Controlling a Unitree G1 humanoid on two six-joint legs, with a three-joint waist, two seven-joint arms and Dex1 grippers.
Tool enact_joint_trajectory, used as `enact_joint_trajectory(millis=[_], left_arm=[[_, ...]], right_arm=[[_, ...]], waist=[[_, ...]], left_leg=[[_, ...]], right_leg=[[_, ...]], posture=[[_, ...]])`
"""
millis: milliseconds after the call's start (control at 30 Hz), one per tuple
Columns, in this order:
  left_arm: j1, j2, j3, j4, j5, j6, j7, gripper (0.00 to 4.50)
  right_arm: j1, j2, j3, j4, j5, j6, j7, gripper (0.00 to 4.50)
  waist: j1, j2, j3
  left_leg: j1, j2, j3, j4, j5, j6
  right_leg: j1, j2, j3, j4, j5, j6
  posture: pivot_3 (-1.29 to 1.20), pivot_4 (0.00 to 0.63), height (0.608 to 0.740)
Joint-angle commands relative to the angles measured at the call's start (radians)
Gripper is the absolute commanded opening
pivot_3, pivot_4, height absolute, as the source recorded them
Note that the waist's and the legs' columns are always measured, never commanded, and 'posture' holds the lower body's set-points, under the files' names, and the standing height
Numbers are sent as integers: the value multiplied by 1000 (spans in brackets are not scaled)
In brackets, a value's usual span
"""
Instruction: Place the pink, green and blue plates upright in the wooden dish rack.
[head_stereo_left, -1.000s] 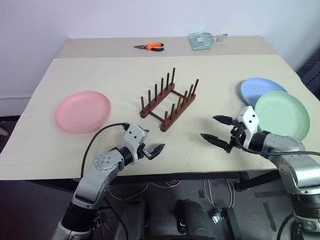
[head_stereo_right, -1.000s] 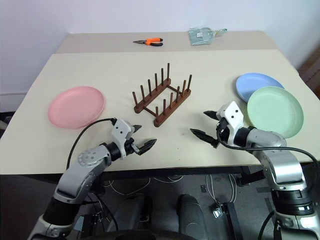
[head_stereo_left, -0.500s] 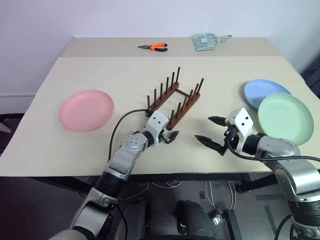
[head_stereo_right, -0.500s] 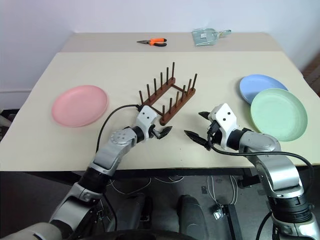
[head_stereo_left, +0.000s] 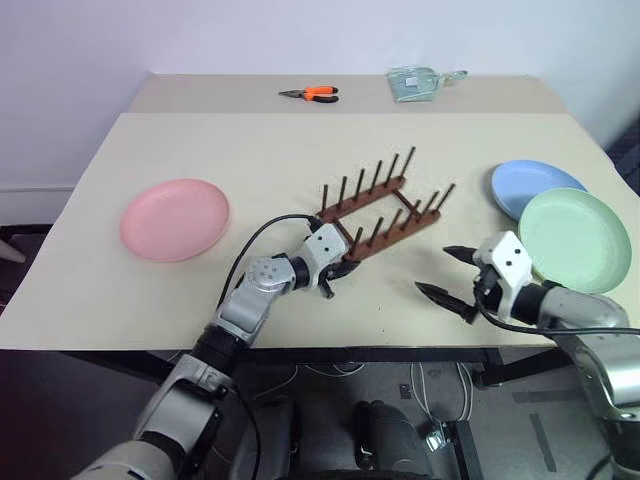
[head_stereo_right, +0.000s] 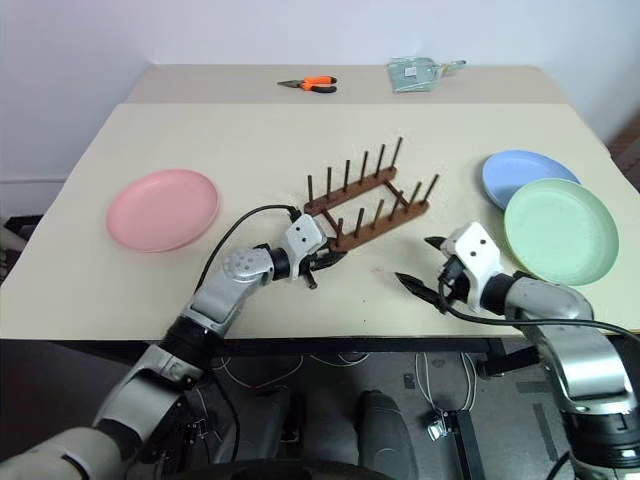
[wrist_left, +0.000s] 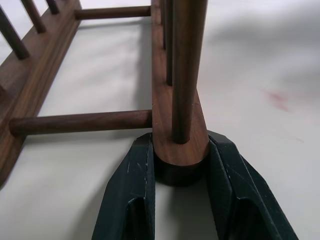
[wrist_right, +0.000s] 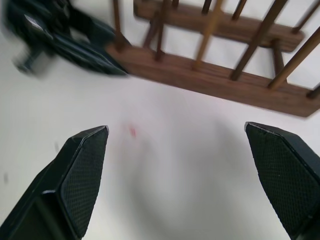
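Wooden dish rack (head_stereo_left: 378, 213) sits mid-table in the left eye view, now swung round so its two rails run toward the blue plate (head_stereo_left: 530, 182); a second ago it lay angled more toward the back of the table, farther from the plates on the right. The left gripper (head_stereo_left: 333, 272), which hung open near the table's front edge then, has reached in and pinches the near end of the front rail. The pink plate (head_stereo_left: 175, 219) lies flat well to the left, unmoved. The green plate (head_stereo_left: 574, 231) overlaps the blue one on the right.

Right eye view: the right gripper (head_stereo_right: 421, 271), fingers spread wide, has drawn back a little toward the green plate and hovers just beside the rack.

Left wrist view: both black fingers (wrist_left: 132, 190) press the rounded rail end from either side, a peg rising just above.

Right wrist view: the fingers (wrist_right: 80, 165) stand far apart, the rack beyond them.
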Motion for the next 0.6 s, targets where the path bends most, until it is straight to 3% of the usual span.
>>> enact_joint_trajectory(millis=[33,167,400,433,500,600], left_arm=[[-87,1,-3,105,-32,-117,-165,792],[-180,5,-6,300,0,-231,-257,792],[-205,20,26,368,41,-190,-196,4135],[-181,44,37,322,31,-154,-205,4495],[-107,97,66,162,-44,-27,-271,4378],[23,172,52,-134,-111,162,-324,3262]], right_arm=[[26,-24,-31,-22,9,-21,30,4500],[37,-17,-36,-12,-7,-40,18,4500],[56,-35,-50,9,-36,-30,-7,4500],[54,-43,-46,32,-56,-38,-14,4241],[50,-55,-43,74,-88,-46,-30,3605],[41,-67,-15,122,-125,-50,-35,2158]], waist=[[2,0,0],[-2,0,0],[-2,0,0],[-2,0,0],[-10,0,0],[-28,0,0]], left_leg=[[0,0,0,0,0,0],[0,0,0,0,0,0],[0,1,0,0,0,0],[0,1,0,0,0,0],[0,1,0,0,0,0],[0,2,0,-1,0,0]], right_leg=[[0,0,0,0,0,0],[0,0,0,0,0,0],[0,1,0,0,0,1],[0,1,0,0,0,1],[0,1,0,1,0,2],[-1,2,1,1,0,2]], posture=[[0,150,740],[0,150,740],[0,150,740],[0,150,740],[0,150,740],[0,150,740]])
